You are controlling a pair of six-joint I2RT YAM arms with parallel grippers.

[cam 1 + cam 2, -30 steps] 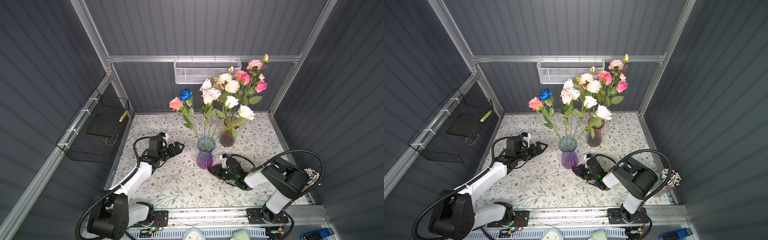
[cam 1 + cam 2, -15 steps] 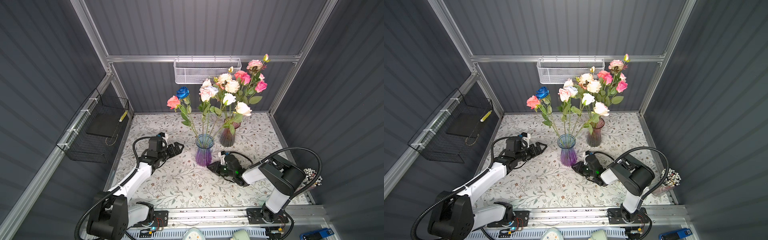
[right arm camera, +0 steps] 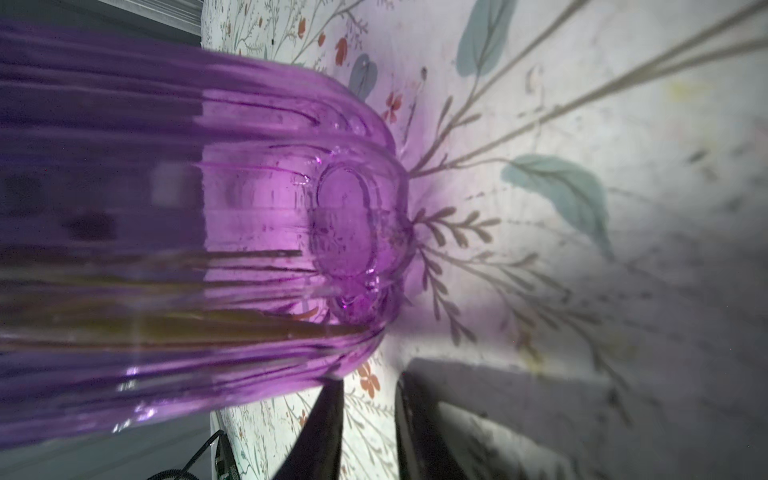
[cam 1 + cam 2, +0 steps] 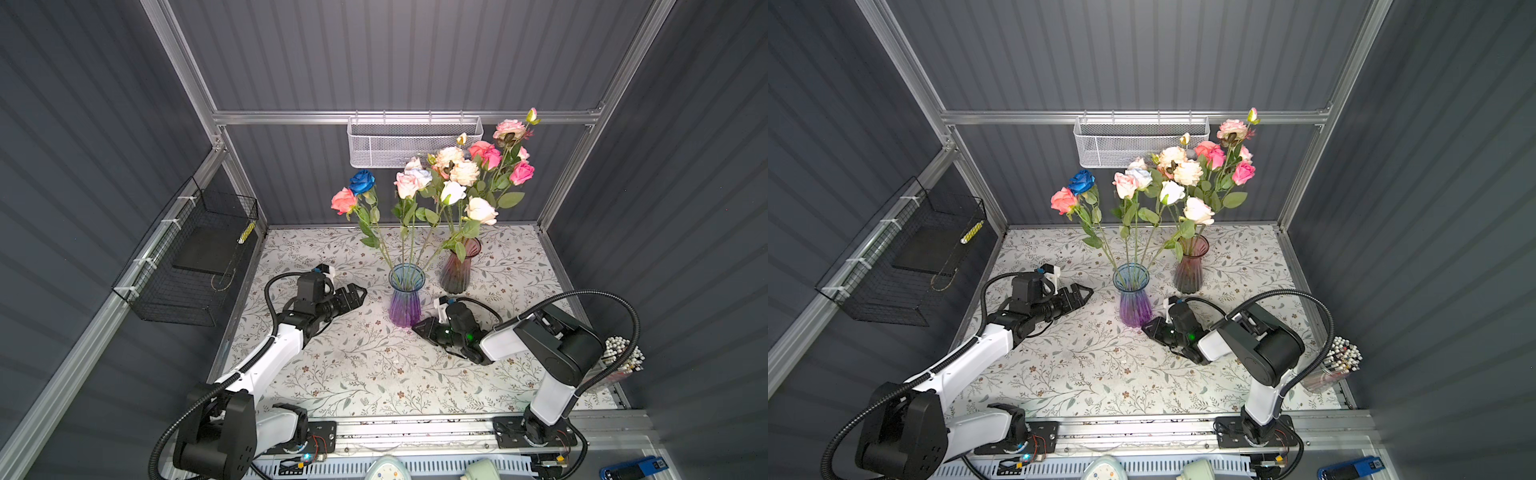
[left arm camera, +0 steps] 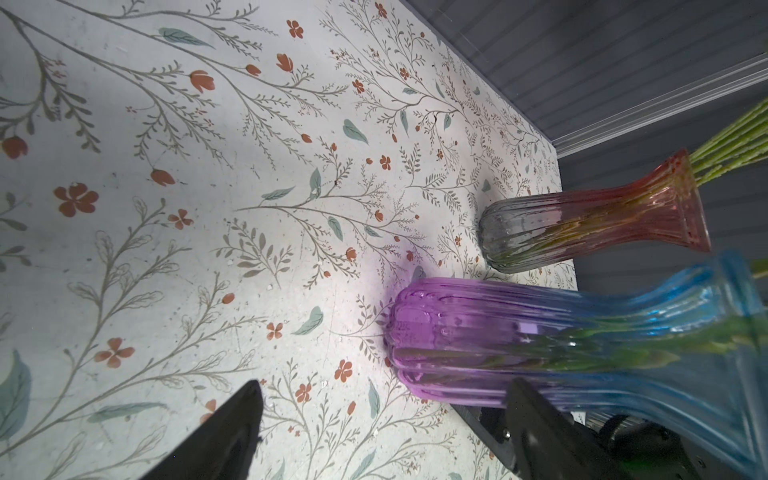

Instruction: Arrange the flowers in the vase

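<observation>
- Far left, a black wire basket [image 4: 195,257] hangs on the side wall, off the mat [image 4: 353,374].
- The left gripper [image 4: 358,292] hangs well above the mat, pointing at the blue vase but apart from it. In its wrist view the jaws are spread wide with only mat between them, holding nothing.
- The blue vase [image 4: 406,297], blue at the rim and purple at the foot, stands upright mid-mat. Some of the flowers [image 4: 407,185] stand in it. A coral rose [image 4: 343,200] and a blue rose [image 4: 362,181] lean left, with pale pink and white heads beside them.
- The right gripper [image 4: 417,329] sits low on the mat just right of that vase's foot, tips toward it. In its wrist view the fingers [image 3: 324,432] are drawn nearly together, with a thin strip of mat showing in the gap and nothing pinched. One tip looks to be right at the glass, but I can't say whether it touches.
- The red vase [image 4: 458,270] stands upright just behind and right of the blue one, apart from it. It holds the bigger bunch: cream, white and pink heads fanning up toward the back wall.
- Above the blooms a white mesh basket [image 4: 415,143] hangs on the back rail.
- Far right, a cup [image 4: 621,359] of white-tipped sticks stands at the mat's edge, near the right arm.
</observation>
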